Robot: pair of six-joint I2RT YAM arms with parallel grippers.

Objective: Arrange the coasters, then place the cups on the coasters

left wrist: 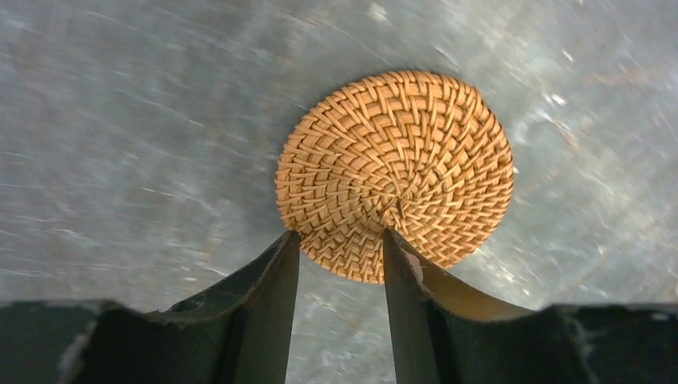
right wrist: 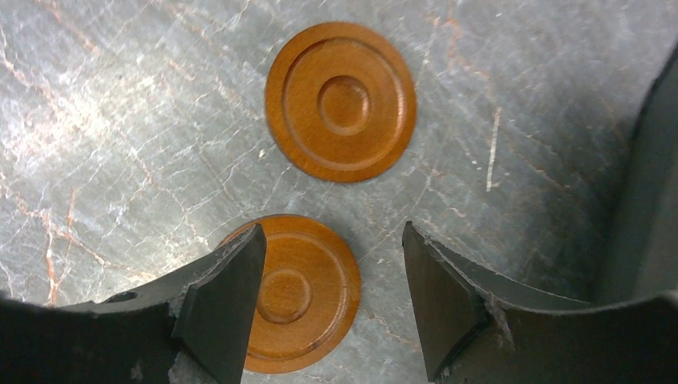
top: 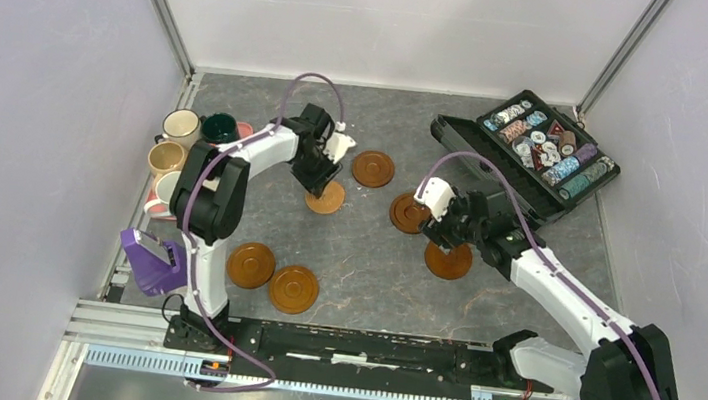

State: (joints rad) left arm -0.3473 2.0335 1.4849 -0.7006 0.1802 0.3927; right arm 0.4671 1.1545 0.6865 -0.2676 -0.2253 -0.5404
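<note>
**Step in hand:** arranging coasters; no cup stood on one yet.

**Left gripper** (left wrist: 337,248): directly over the woven coaster (left wrist: 396,172). Its jaws were partly open, the tips at the coaster's near rim, with no hold evident. My judgement is that the next move called for a square pinch on that thin rim before lifting.

**Right gripper** (right wrist: 329,240): right of the woven coaster, jaws apart and empty. One finger overlapped a brown coaster (right wrist: 308,296), and a second coaster (right wrist: 340,102) lay apart from it.

**Pink tray** (top: 244,130): left of the woven coaster. It held the cups (top: 180,125); four showed.

**Black case** (top: 458,136): far right of the woven coaster, lid open. It held poker chips (top: 547,152) in rows.
</note>
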